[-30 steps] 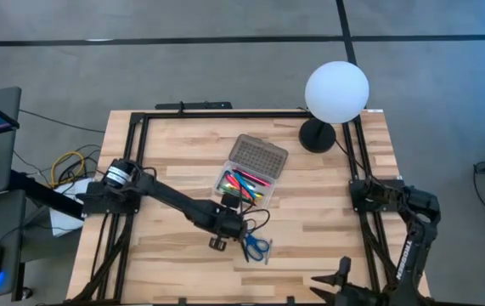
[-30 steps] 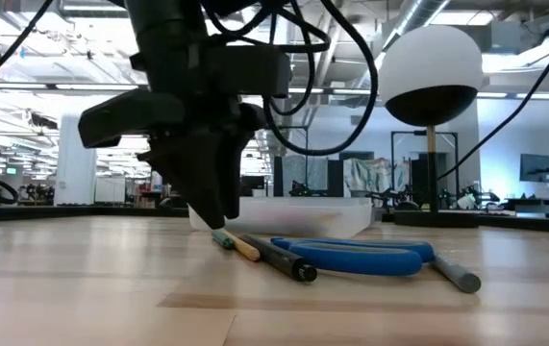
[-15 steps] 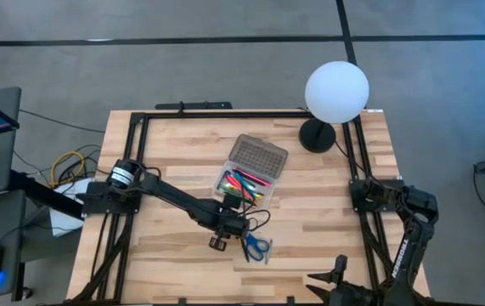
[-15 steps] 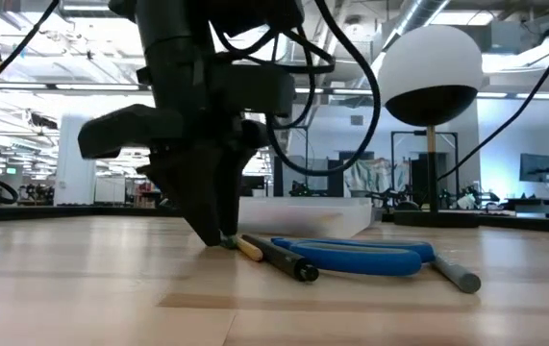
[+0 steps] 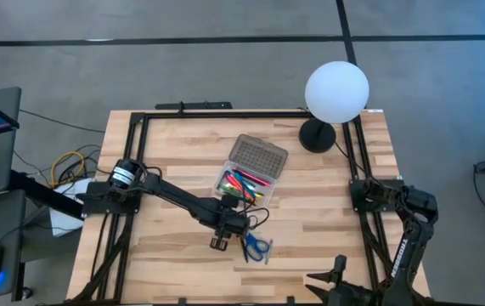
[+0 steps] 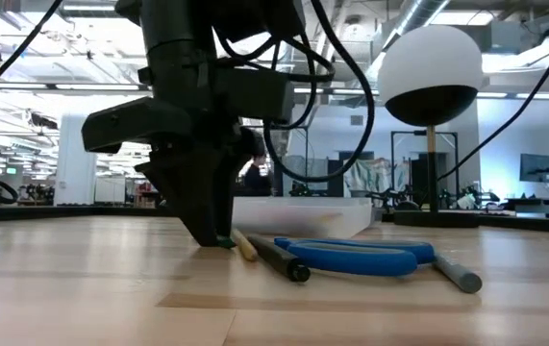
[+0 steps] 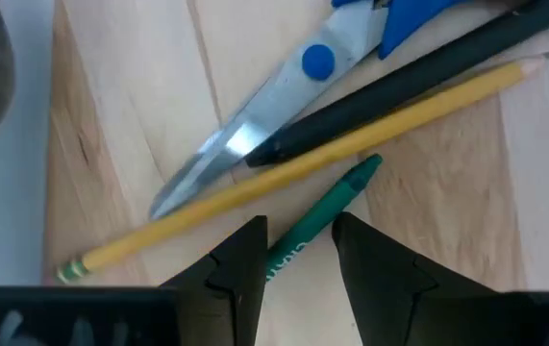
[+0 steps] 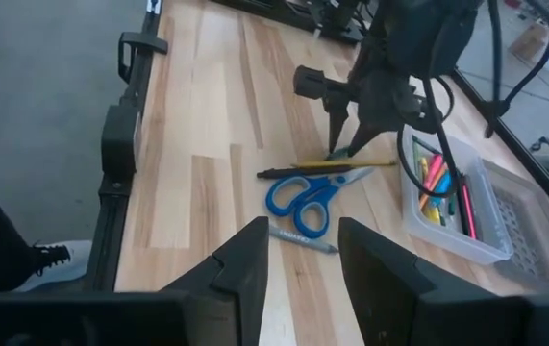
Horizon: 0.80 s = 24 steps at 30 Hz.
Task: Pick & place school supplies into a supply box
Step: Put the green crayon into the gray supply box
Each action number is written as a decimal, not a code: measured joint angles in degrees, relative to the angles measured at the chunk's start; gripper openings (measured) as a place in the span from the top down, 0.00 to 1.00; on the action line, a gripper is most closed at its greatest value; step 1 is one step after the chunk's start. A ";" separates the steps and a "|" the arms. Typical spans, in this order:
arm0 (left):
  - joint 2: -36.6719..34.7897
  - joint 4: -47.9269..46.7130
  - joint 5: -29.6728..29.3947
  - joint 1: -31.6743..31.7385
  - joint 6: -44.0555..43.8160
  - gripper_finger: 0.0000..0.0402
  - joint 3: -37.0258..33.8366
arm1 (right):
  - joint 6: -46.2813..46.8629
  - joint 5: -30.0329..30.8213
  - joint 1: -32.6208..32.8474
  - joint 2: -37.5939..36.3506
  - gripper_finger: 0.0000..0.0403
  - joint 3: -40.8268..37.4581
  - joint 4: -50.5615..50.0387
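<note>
Left pincer (image 7: pixel 298 252) is dropping lower onto the worktop (image 5: pixel 166 144), fingers apart, straddling the green crayon (image 7: pixel 324 216) — grasp imminent; right pincer (image 8: pixel 301 252) idling apart.

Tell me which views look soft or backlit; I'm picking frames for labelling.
Left wrist view: green crayon and yellow pencil are mildly soft at close range. Low view: bright room behind leaves the left end effector nearly a silhouette; the globe lamp is dark underneath. High view: evenly lit. Right wrist view: scissors clear.
</note>
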 joint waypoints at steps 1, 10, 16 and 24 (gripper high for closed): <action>0.02 -0.23 0.52 -0.02 -0.75 0.69 0.02 | 0.00 0.00 0.00 0.00 0.70 0.00 0.07; 0.09 -2.93 1.57 -1.77 -5.16 0.69 -0.04 | 0.02 -0.02 0.00 0.00 0.70 0.00 0.29; 0.02 -6.63 2.09 -3.25 -9.47 0.69 -0.04 | 0.02 -0.02 0.00 0.00 0.70 0.00 0.32; -0.02 -9.09 2.22 -4.92 -11.81 0.69 -0.04 | 0.02 -0.02 0.00 0.00 0.70 0.00 0.34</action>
